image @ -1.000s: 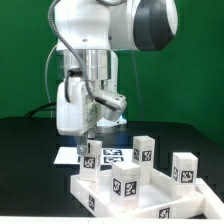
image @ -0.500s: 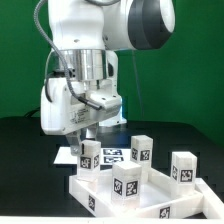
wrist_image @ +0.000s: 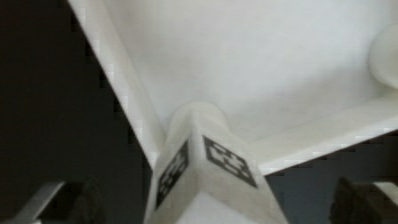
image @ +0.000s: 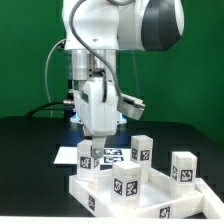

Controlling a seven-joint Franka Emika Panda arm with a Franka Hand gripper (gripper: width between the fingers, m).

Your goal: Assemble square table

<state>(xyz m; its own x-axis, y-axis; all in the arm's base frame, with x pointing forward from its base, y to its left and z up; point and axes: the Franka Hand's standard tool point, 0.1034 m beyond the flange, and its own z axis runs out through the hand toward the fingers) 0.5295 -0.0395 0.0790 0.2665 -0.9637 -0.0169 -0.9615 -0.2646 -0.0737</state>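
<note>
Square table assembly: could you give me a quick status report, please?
Pincer open, holding nothing, above the near-left leg. Four legs upright on the tabletop. Nothing in the way.

In the exterior view, the white plastic square tabletop with raised rim ran off the picture's right edge. The marker board lay partly hidden behind white block legs. The wrist view was blurred throughout.

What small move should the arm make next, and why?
Probably keep turning at the same height, around the leg, to grip it again. The pincer stands open just above that leg, which sits upright at a corner of the tabletop; in the wrist view the fingers flank the leg without gripping it.
</note>
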